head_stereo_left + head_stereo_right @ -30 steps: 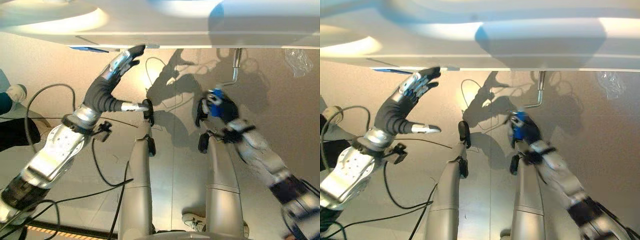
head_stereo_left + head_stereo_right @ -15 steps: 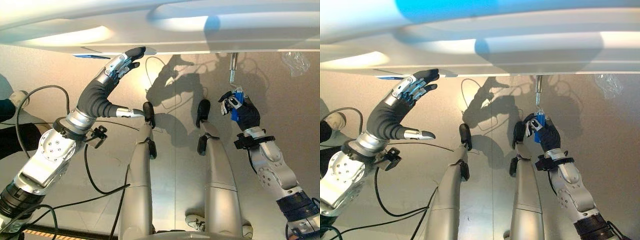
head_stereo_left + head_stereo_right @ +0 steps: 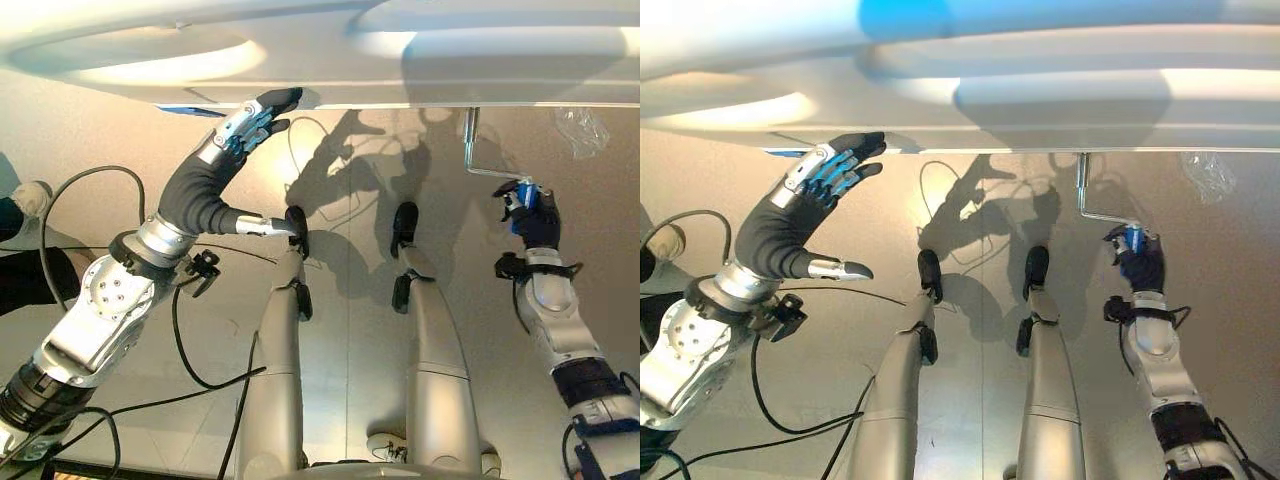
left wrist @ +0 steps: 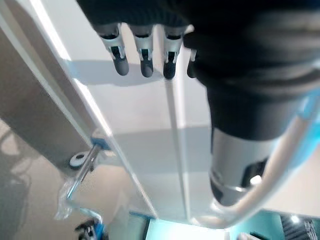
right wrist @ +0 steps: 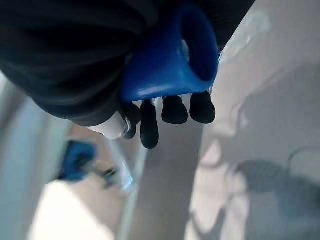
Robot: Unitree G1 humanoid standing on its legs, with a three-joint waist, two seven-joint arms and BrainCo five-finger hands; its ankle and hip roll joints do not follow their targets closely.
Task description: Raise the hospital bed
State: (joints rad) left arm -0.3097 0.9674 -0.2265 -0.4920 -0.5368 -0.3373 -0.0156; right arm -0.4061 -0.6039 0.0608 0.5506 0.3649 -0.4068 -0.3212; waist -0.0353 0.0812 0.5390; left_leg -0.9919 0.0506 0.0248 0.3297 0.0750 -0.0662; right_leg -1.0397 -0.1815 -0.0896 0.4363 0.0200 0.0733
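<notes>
Hospital bed (image 3: 330, 60) edge runs overhead, its metal crank (image 3: 478, 150) hanging below the frame. Right hand (image 3: 528, 215) has fingers curled round the crank's blue handle (image 5: 170, 65) at the crank's low end. Left hand (image 3: 245, 125) is open (fingers straight), fingertips (image 4: 145, 62) just under the bed's edge, well apart from the crank.

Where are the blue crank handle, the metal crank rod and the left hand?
blue crank handle (image 5: 165, 65): right wrist view, on its blue side, inside the curled right hand.
metal crank rod (image 3: 484, 172): left eye view, on its horizontal part.
left hand (image 3: 805, 205): right eye view, on the palm side.
</notes>
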